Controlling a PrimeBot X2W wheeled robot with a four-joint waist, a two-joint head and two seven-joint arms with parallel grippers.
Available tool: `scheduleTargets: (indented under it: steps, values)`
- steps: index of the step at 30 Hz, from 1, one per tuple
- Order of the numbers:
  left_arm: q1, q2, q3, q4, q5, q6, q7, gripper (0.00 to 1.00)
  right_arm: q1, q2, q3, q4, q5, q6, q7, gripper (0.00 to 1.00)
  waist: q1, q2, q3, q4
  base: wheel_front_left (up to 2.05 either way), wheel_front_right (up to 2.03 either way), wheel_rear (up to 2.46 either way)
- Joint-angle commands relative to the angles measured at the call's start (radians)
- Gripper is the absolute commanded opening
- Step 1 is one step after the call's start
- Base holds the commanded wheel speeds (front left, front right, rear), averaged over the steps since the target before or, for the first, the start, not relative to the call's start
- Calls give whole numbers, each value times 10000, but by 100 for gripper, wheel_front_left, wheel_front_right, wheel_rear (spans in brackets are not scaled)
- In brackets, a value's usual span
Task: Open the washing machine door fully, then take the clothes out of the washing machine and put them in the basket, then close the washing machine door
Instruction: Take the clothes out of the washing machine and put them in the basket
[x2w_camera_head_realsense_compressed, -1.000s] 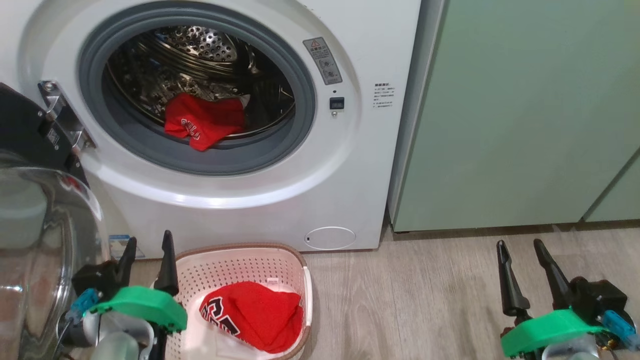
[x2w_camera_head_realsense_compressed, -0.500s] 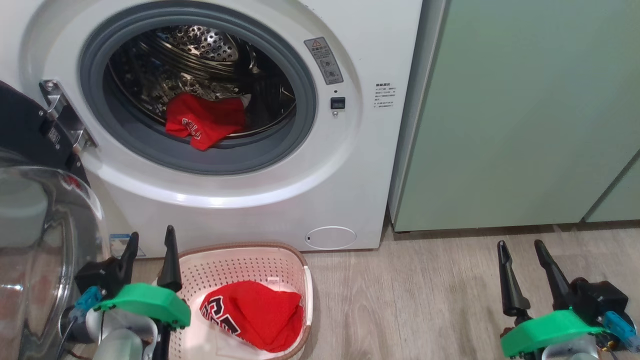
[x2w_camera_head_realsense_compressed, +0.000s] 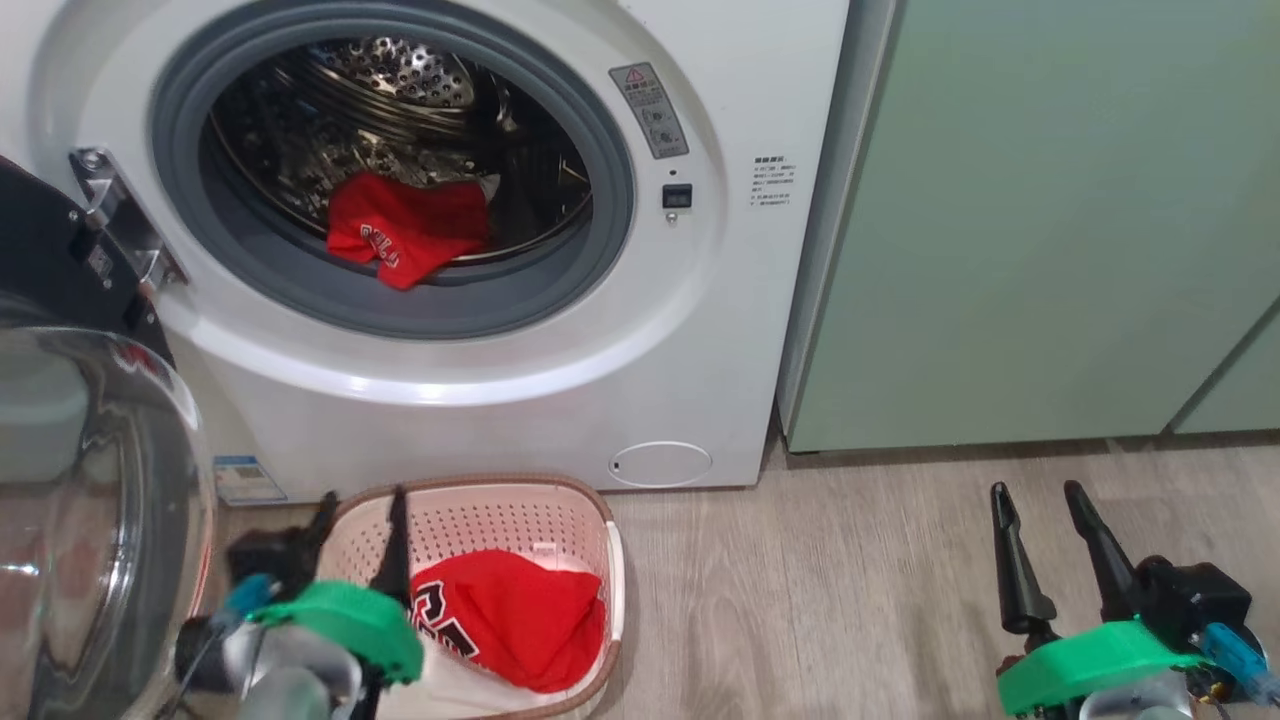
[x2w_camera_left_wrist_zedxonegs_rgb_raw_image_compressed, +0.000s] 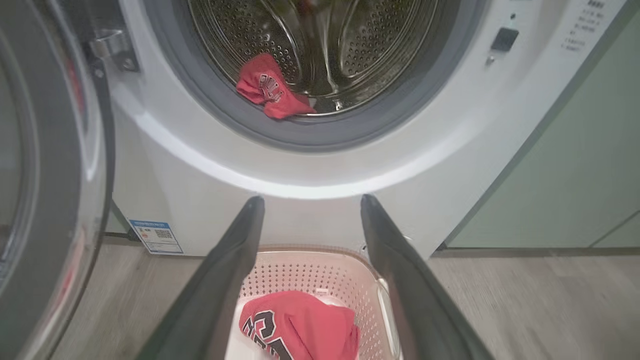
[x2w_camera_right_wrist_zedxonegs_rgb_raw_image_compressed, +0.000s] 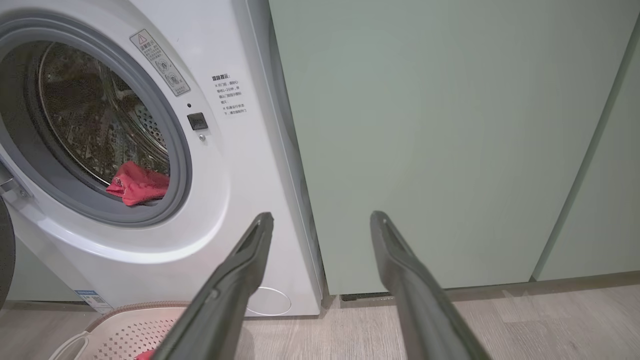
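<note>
The door stands open left of the washer, one jersey lies in its drum, another jersey in the basket before it, and the left gripper and right gripper are spread wide, empty.

Head camera looking down on the washing machine, both wrist cameras low, facing its front

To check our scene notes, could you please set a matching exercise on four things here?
1 washing machine door
2 basket
3 left gripper
4 right gripper

A open, close by the basket
B swung open at the left
C open, over floor before the green cabinet
D holds one red jersey

Pairs: 1-B, 2-D, 3-A, 4-C
</note>
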Motion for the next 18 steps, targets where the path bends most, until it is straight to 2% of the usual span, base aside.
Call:
scheduleTargets:
  steps: [1,7,13,18]
  values:
    - [-821,111,174,-149,117,-28,-63,100,-297,-103,230,-259,1,65,-92,100,0,-1,54,-38,0,0,0]
    - [-2540,111,-435,1240,497,387,812,100,-496,-139,404,-214,29,65,-92,100,0,-1,621,-407,0,0,0]
    - [-4917,300,-860,2307,937,805,2496,100,-1081,-82,411,-284,110,65,-92,100,0,-1,1963,-911,0,0,0]
    - [-7005,688,-1134,3053,1365,1252,3630,100,-1616,87,473,-326,184,65,-92,100,0,-1,3149,-1394,0,0,0]
